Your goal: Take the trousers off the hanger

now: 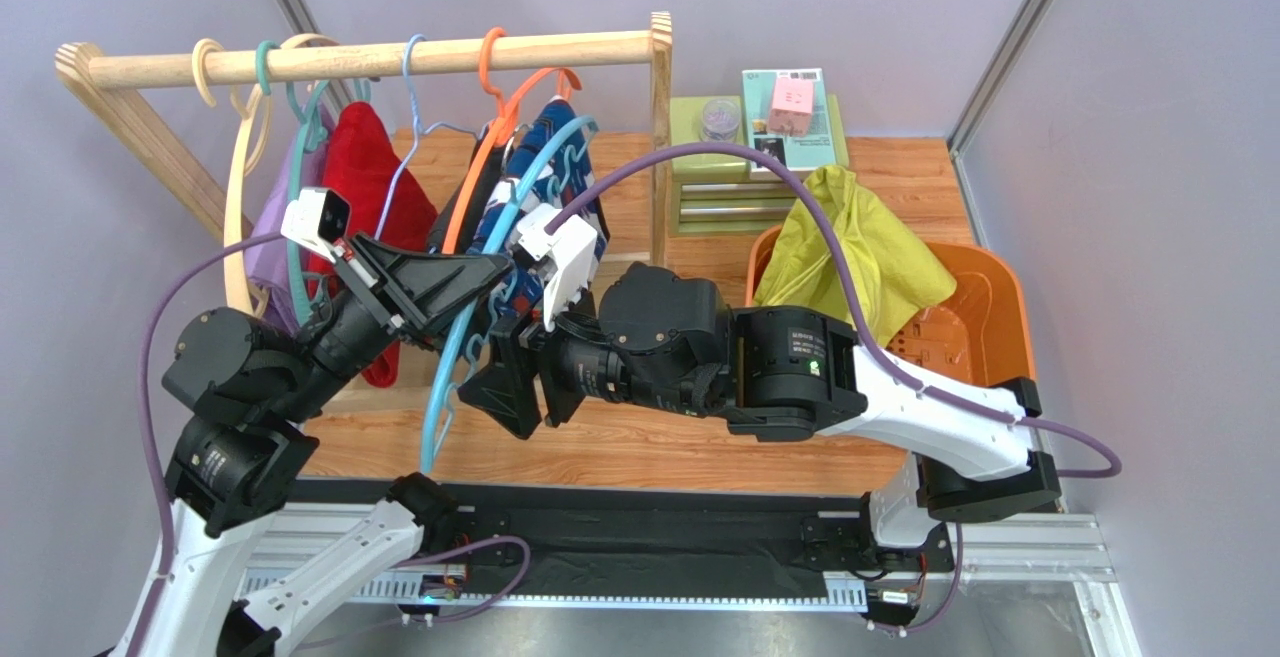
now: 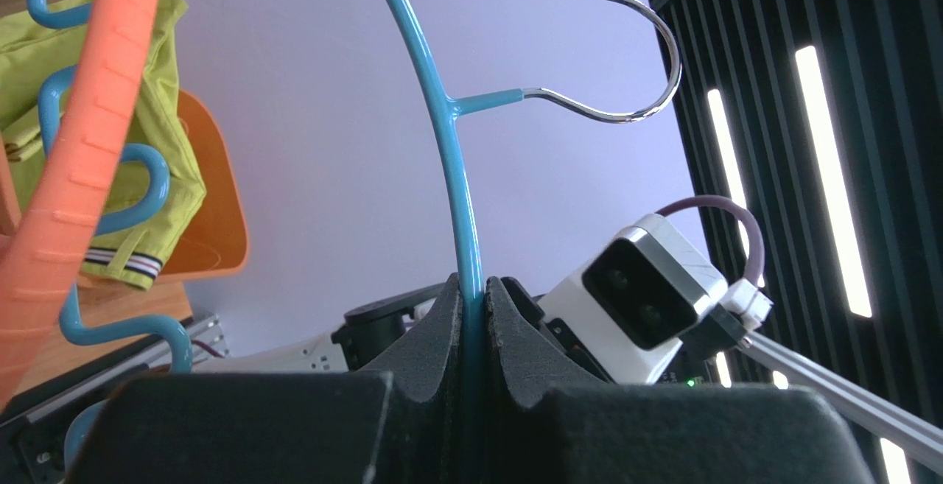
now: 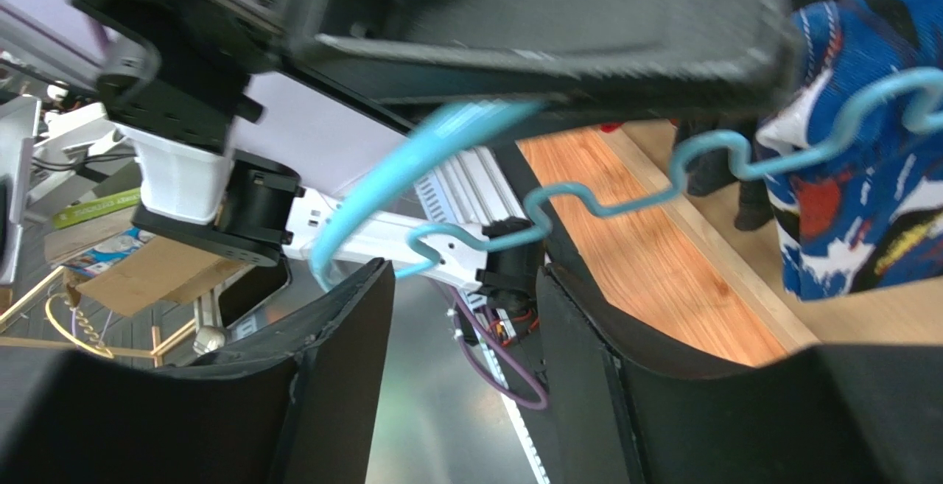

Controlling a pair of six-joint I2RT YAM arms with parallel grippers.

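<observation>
In the overhead view, the navy trousers point(image 1: 544, 185) are showing only in scraps, since the right wrist camera and the left arm's fingers are covering most of them. The right wrist view is cutting them off at its three o'clock edge, and they are hanging on the rack behind the empty blue hanger point(image 2: 443, 141); its wavy lower bar is crossing in front of the print. The yellow-green trousers point(image 1: 849, 245) are lying heaped over the rim of the orange basket point(image 1: 984, 312), at about two o'clock from the grippers and well apart from them. The basket's near corner is disappearing under the right arm.

The left arm is reaching up from its base at seven o'clock toward the wooden rail point(image 1: 451, 57). The left gripper point(image 2: 474, 329) is clamping shut on the hanger's blue shoulder. Above it, at one o'clock in the left wrist view, the metal hook point(image 2: 636, 53) is catching on nothing. An orange hanger point(image 2: 94, 141) is blurring across that view's ten o'clock corner.

The right arm is stretching flat across the table point(image 1: 646, 455) from four o'clock. The right gripper point(image 3: 465, 385) is pointing toward nine o'clock just below the left one, its jaws standing apart and pinching nothing. The hanger's curled end is hanging just beyond the gap.
</observation>
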